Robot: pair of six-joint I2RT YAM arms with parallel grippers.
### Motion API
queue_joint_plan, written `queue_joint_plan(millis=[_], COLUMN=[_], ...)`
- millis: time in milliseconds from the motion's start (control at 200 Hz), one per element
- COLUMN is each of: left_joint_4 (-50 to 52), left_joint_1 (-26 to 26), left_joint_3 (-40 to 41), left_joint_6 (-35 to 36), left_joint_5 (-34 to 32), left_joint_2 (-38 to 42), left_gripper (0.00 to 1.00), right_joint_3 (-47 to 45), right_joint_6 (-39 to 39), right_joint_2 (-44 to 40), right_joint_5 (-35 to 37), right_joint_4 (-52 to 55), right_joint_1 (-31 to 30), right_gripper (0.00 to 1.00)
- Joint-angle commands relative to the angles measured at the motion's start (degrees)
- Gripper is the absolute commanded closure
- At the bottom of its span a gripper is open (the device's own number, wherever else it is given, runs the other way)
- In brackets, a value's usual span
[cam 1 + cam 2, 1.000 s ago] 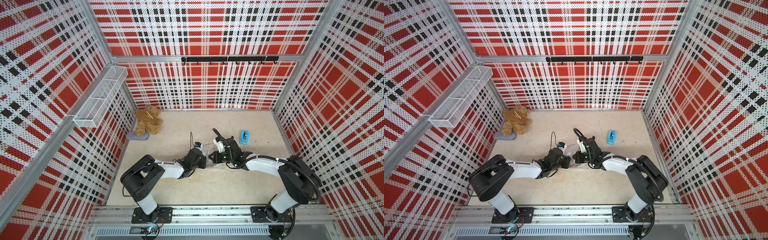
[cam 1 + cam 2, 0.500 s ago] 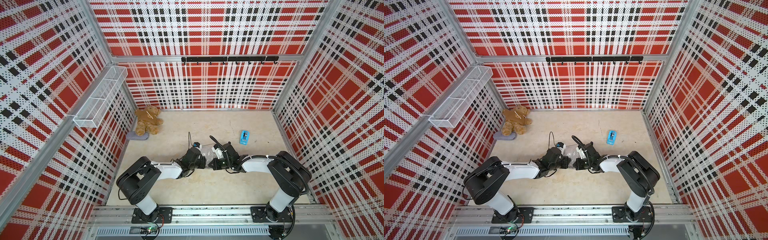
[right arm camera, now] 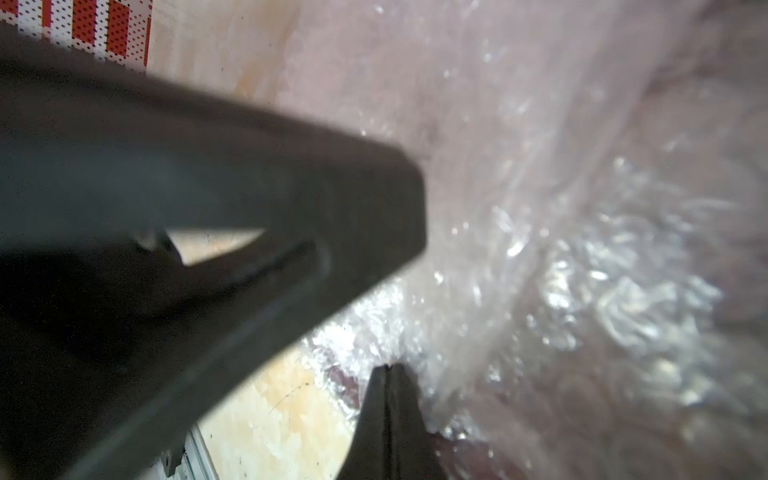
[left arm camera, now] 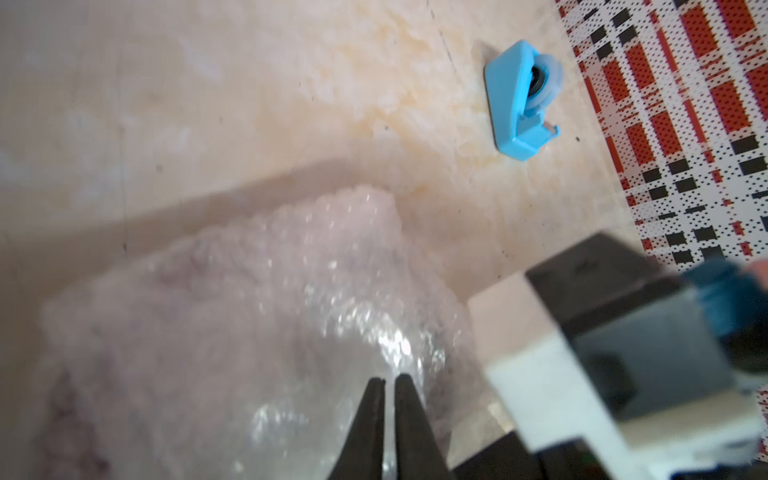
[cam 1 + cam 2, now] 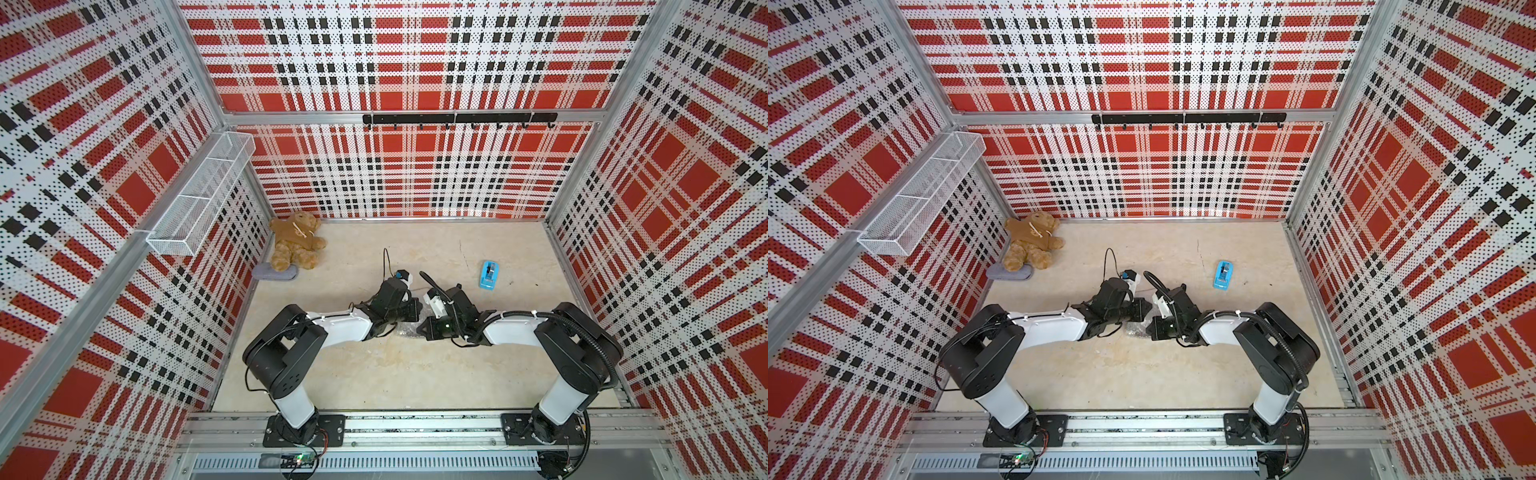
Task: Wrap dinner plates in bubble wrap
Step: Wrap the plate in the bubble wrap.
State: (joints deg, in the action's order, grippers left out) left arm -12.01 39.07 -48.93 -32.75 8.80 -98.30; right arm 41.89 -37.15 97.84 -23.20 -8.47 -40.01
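Bubble wrap: in both top views, a crumpled clear bundle mid-table on the beige tabletop. Mostly hidden under the two wrists, with only a shiny scrap of bubble wrap showing between them.
Left gripper: low over the bundle, pointing toward the right arm. Tips hidden from above, so spread or pressed cannot be told here.
Right gripper: facing the left one, nearly nose to nose, down at the bundle's near edge. Tips hidden as well.
Tape dispenser: blue, on the tabletop beyond the right wrist, apart from the bundle.
Teddy bear: far left corner by the wall, legs over a grey pad.
Walls: white wire basket on the left wall, black hook rail on the back wall.

Left wrist, bubble wrap: blurred glinting mound filling the lower half of the picture, bulging up off the table.
Left wrist, left gripper: black fingers close together with a thin slit between the tips, right over the film. Cannot tell whether film is caught in the slit.
Left wrist, surroundings: right arm's white-and-black housing just beside, tape dispenser farther off near the plaid wall.

Right wrist, right gripper: fingers pressed together with no gap, tips at the wrap's edge. Nothing discernible between them.
Right wrist, bubble wrap: folded shiny layers across most of the picture.
Right wrist, plate: only dark-red patches seen through the film beside the fingertips, outline not readable.
Right wrist, left arm: large dark blurred body close in, over the wrap.
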Motion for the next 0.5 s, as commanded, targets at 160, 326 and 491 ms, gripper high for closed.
queue_joint_plan(millis=[160, 326, 491], left_joint_4=[2.7, 3.4, 5.2], left_joint_1=[-0.4, 0.7, -0.1], left_joint_3=[-0.9, 0.3, 1.2], left_joint_6=[2.5, 1.5, -0.2], left_joint_5=[1.8, 0.9, -3.3], left_joint_2=[-7.5, -5.5, -0.7], left_gripper=[0.91, 0.89, 0.80], right_joint_3=[-2.0, -2.0, -2.3], right_joint_6=[-0.2, -0.2, 0.2], right_joint_2=[0.2, 0.2, 0.4], right_joint_5=[1.9, 2.3, 1.8], right_joint_4=[2.2, 2.3, 2.1], right_joint_1=[-0.4, -0.4, -0.4], right_gripper=[1.00, 1.00, 1.00])
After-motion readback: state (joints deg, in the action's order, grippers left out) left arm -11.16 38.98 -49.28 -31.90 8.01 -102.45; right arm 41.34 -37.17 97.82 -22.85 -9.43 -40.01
